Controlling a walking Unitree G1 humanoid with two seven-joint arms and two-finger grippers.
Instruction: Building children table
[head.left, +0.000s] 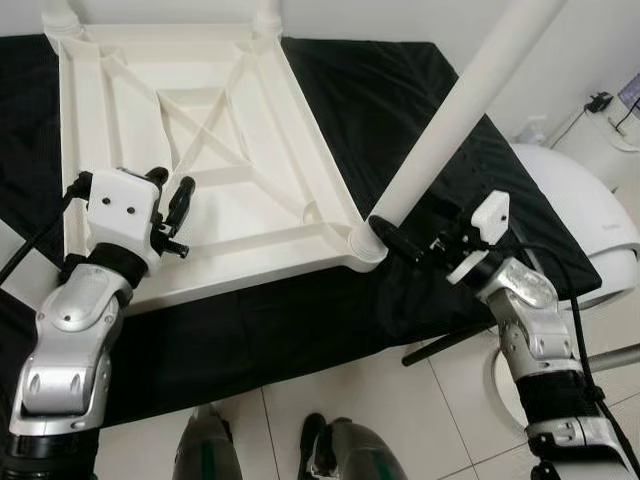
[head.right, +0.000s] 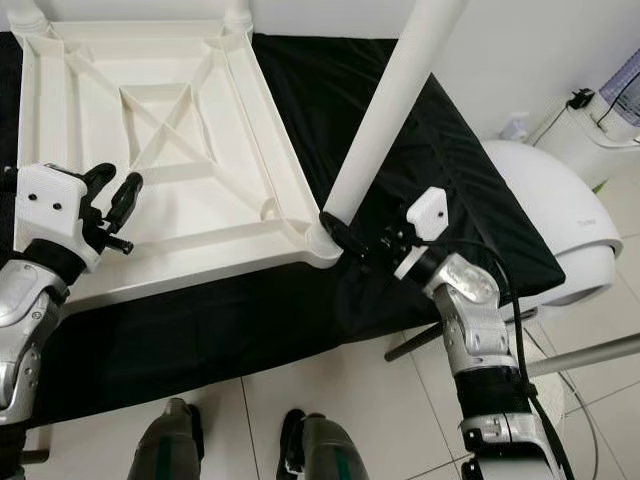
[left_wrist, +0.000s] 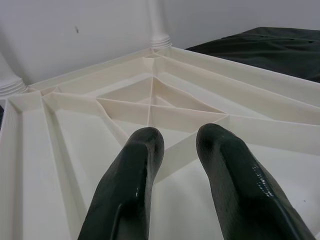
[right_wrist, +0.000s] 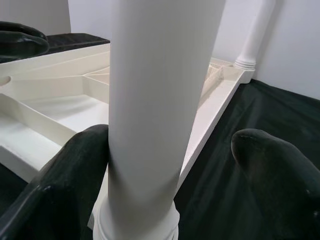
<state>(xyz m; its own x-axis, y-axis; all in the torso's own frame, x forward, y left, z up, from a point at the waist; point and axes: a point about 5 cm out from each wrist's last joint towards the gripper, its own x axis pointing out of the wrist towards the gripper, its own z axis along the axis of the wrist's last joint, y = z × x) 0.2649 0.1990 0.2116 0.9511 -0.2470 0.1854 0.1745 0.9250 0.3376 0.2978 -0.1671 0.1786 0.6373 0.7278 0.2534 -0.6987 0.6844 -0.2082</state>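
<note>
Left arm: silver, bent at the elbow, forearm reaching forward over the near-left edge of the upturned white plastic ribbed tabletop (head.left: 200, 150).
Left gripper (head.left: 172, 205): two black fingers slightly parted, grasping nothing; tips hover over the tabletop's underside, the X-shaped centre ribs just ahead of them.
Tabletop: lies underside up on a black cloth (head.left: 400, 110) that covers the work surface, between the two grippers.
Legs, count: four white round plastic legs seen. Two stand in the far corner sockets (left_wrist: 159, 37), well ahead of the left gripper. The third long white leg (head.left: 470, 95) stands tilted in the near-right corner socket (head.left: 366, 243).
Right arm: silver, raised from below, wrist turned inward toward that socket.
Right gripper (head.left: 400, 240): fingers spread either side of the third leg's base; one finger (right_wrist: 75, 170) touches the leg, the other stands apart from it.
White rounded appliance (head.left: 580, 215): beside the right arm.
Writing: faint mark on the appliance, unreadable.
</note>
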